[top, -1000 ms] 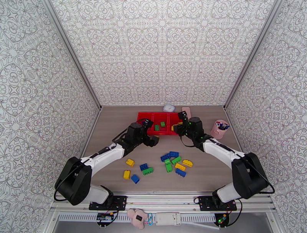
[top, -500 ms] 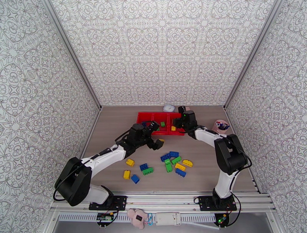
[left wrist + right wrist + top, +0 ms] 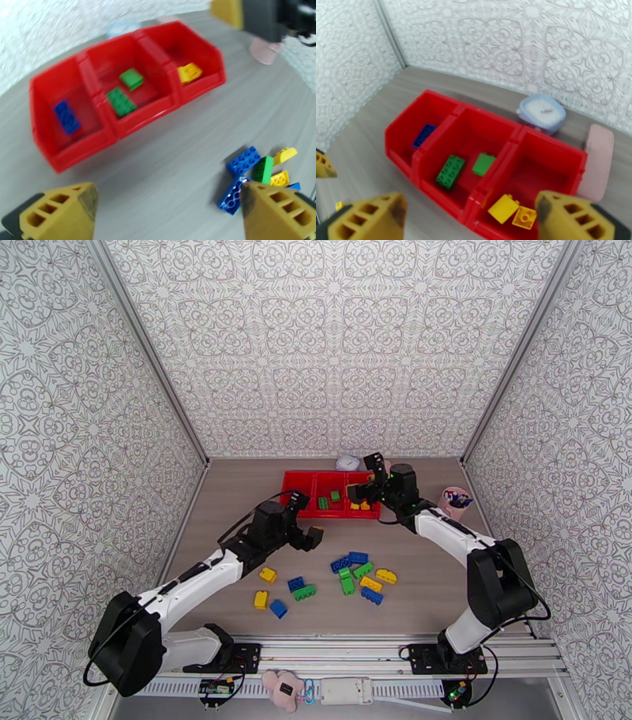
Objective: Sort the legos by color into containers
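Three joined red containers (image 3: 399, 138) hold one blue, two green, two yellow studded legos (image 3: 450, 170); twelve lie loose. The left gripper (image 3: 166, 211) and right gripper (image 3: 470, 215) gape wide, empty.

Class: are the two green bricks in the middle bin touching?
Apart: the right wrist view shows middle bin floor between the long green brick and the square green brick.

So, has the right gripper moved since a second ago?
Yes. The right gripper has shifted from the red tray's near edge toward its far edge, and its jaws are open.
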Controlling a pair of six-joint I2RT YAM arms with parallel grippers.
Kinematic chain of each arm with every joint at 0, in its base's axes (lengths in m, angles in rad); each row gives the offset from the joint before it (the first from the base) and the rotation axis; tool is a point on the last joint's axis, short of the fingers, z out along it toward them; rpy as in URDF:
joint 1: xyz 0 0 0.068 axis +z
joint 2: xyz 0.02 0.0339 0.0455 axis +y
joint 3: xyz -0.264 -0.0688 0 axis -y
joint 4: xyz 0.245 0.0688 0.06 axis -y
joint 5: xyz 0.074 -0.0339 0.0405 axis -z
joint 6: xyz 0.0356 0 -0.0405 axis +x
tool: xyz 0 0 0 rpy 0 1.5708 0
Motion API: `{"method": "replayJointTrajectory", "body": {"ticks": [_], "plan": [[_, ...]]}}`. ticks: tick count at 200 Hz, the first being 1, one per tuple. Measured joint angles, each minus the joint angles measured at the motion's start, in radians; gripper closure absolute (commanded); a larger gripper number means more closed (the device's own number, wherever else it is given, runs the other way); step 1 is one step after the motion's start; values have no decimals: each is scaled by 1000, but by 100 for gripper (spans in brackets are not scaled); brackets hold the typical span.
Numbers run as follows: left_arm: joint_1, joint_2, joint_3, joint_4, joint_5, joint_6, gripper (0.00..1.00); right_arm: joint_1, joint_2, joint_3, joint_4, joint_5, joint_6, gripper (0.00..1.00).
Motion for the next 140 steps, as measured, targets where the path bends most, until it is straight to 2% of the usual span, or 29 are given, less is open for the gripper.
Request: {"method": "replayJointTrajectory", "body": {"ticks": [33,59,99,140], "plan": [[-5,-39,0,-211,-134,-131,1,38,-2,0,-35,-54,-61,7],[14,-34,1,-383,-179,-219,1,74,-2,0,-47,-69,-88,6],[79,19,17,-572,-170,-289,5,85,-2,2,-55,-71,-106,6],[121,123,32,-649,-117,-292,9,85,-1,12,-62,-71,-111,6]]}}
